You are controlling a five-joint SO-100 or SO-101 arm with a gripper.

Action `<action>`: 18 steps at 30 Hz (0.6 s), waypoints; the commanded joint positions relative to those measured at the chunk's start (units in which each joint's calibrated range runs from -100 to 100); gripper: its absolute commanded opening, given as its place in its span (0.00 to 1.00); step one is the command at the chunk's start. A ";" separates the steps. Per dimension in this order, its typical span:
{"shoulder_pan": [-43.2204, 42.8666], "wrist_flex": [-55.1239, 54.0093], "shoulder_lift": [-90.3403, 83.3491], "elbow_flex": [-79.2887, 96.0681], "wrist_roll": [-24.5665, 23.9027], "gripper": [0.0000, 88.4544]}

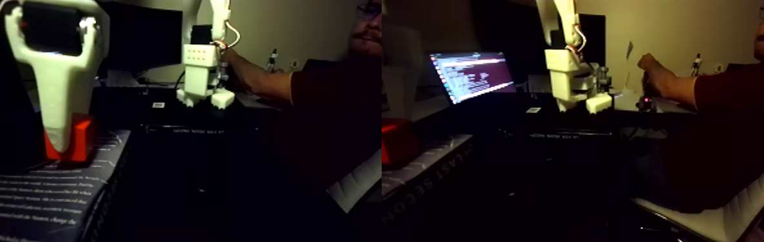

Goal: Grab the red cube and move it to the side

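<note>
Red cube [81,138] sits on a dark printed book [26,199] at the left of the fixed view, with the white gripper [64,141] down over it. One white finger [58,96] covers the middle of the cube's near face, red showing on both sides of its tip. The second finger is not clear in this dim picture, so I cannot tell whether the gripper has closed on the cube or merely stands against it. In the right half of the view a red edge [390,138] of the same cube shows at the left border, on the book's corner.

By its looks the cube is light, rigid and not fragile; its smooth faces could slip under a weak pinch. The best hold is probably across two opposite flat faces, near mid-height. It stands flat on the book, one face toward the camera. Being a cube, it has no long axis, so any pair of side faces serves.

Behind, a person [741,96] sits at a desk with a lit laptop [470,74], hand near another white arm [577,71]
</note>
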 commanded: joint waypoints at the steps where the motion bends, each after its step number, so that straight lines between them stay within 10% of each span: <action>1: 0.02 0.35 -0.31 0.31 0.79 0.19; 18: -0.40 -0.32 -0.31 1.76 1.16 0.23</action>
